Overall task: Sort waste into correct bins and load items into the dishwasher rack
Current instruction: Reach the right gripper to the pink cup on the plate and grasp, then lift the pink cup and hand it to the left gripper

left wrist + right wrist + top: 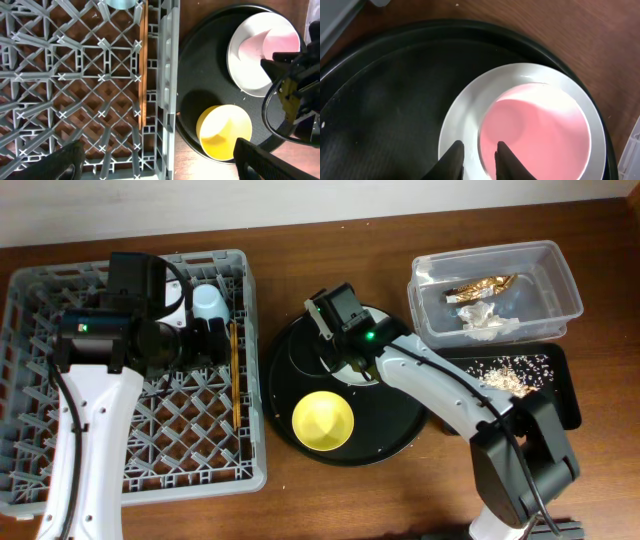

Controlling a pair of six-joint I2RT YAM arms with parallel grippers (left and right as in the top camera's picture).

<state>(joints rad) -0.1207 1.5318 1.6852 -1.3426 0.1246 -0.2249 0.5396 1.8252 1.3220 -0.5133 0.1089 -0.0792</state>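
My right gripper (479, 150) hangs over the round black tray (400, 435). Its fingers are slightly apart, astride the rim of the pink cup (540, 130), one inside the cup and one over the white plate (470, 115) the cup stands on. The yellow bowl (322, 420) sits at the tray's front. My left gripper (215, 338) is wide open and empty above the grey dishwasher rack (60, 440), near its right wall. The light blue cup (208, 302) and the chopsticks (235, 375) lie in the rack. The gold wrapper (480, 287) and the napkin (485, 320) lie in the clear tub (560, 270). Crumbs (510, 370) lie in the shallow black tray (565, 395).
The left wrist view shows the rack's lattice (60, 75), the chopsticks (142, 75), the yellow bowl (225, 132), the pink cup (280, 47) and my right arm (300, 75) with its cable. The round tray sits right up against the rack.
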